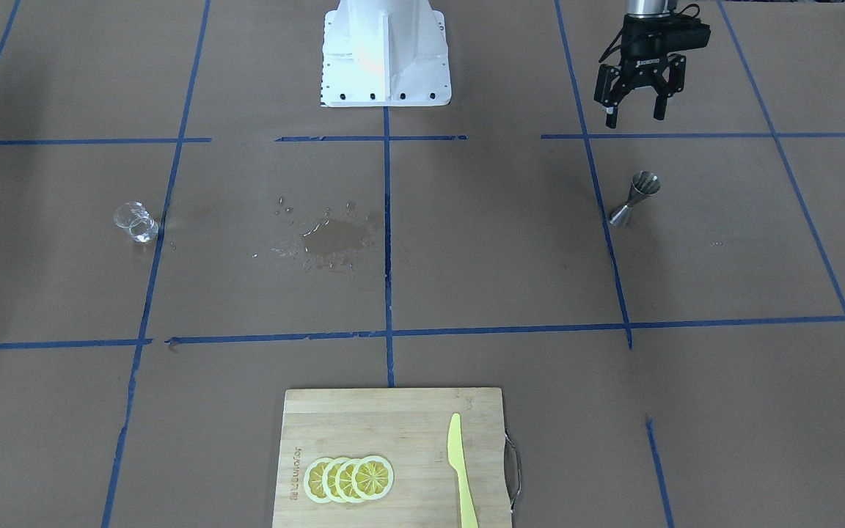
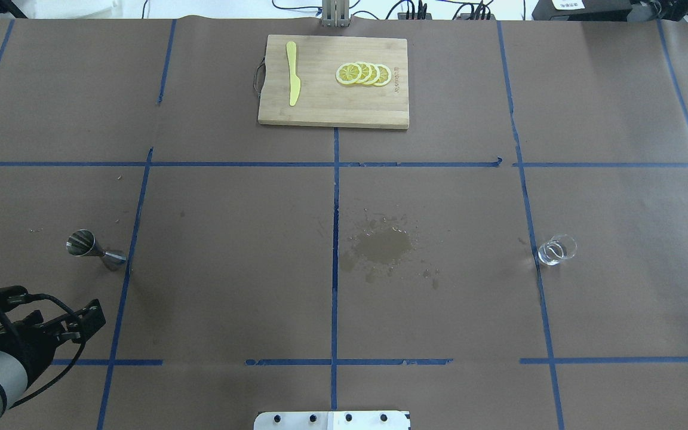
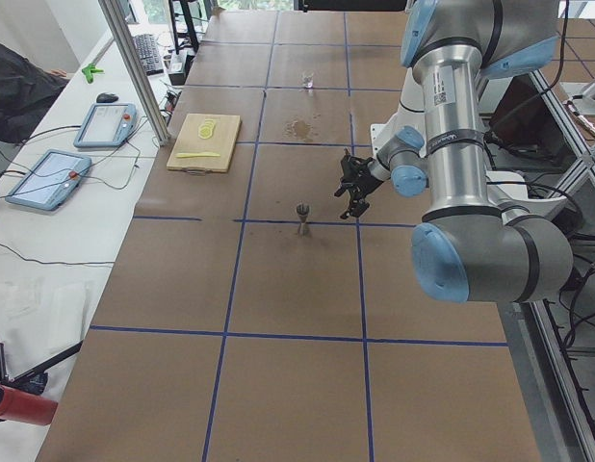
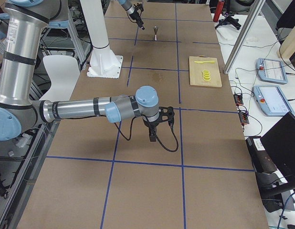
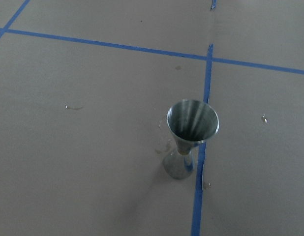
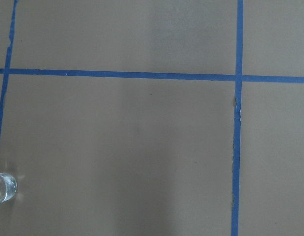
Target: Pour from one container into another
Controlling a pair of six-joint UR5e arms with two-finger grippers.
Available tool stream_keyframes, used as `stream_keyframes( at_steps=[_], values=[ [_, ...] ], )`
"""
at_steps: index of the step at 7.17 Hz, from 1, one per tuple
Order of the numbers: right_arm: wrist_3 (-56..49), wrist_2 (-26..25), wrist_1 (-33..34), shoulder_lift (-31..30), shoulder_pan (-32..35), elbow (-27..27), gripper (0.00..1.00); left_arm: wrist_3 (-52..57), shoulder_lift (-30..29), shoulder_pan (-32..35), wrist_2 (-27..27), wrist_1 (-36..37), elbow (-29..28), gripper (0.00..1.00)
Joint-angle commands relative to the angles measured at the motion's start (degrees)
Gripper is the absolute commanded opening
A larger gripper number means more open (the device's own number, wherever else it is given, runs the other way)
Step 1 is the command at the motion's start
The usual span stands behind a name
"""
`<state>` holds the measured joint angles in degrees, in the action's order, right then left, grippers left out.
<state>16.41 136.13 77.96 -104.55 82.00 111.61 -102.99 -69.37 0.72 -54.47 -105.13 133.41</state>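
The clear glass cup (image 1: 135,222) stands upright on the brown paper on the robot's right side, also seen in the overhead view (image 2: 556,249) and at the lower left edge of the right wrist view (image 6: 2,188). On the robot's left side the steel jigger (image 1: 635,198) stands upright beside a blue tape line (image 2: 94,249) (image 5: 189,142). My left gripper (image 1: 635,117) hangs open and empty above the table, between the jigger and the robot's base. The right gripper (image 4: 159,128) shows only in the exterior right view, pointing down over the table; it is open.
A wet spill (image 1: 331,238) darkens the paper near the table's middle. At the far edge from the robot lies a wooden cutting board (image 1: 393,425) with lemon slices (image 1: 349,478) and a yellow knife (image 1: 461,469). The white robot base (image 1: 386,55) stands at the near edge.
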Motion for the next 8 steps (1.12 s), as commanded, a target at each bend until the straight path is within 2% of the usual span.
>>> stream_keyframes(
  at_steps=[1, 3, 4, 5, 6, 8],
  values=[
    [8.7, -7.5, 0.0, 0.1, -5.1, 4.3, 1.00, -2.9, -2.9, -1.2, 6.5, 2.9, -3.7, 0.96],
    [18.2, -8.6, -0.1, -0.3, -8.7, 10.5, 1.00, -3.7, -5.5, -1.2, 10.2, 3.0, -9.3, 0.96],
    [23.4, -8.9, -2.8, -0.6, -10.1, 12.5, 1.00, -3.7, -6.7, -1.2, 11.1, 3.0, -10.3, 0.96],
    [30.3, -10.3, -10.4, -2.7, -13.1, 12.8, 1.00, -3.7, -6.8, -1.2, 11.8, 3.0, -10.2, 0.96],
    [36.2, -15.5, -15.7, -4.2, -18.8, 13.0, 1.00, -3.7, -6.8, -1.2, 12.5, 3.0, -10.2, 0.96],
    [42.8, -23.5, -17.5, -4.3, -27.4, 13.7, 1.00, -3.9, -7.1, -1.2, 18.2, 3.0, -13.0, 0.96]
  ],
)
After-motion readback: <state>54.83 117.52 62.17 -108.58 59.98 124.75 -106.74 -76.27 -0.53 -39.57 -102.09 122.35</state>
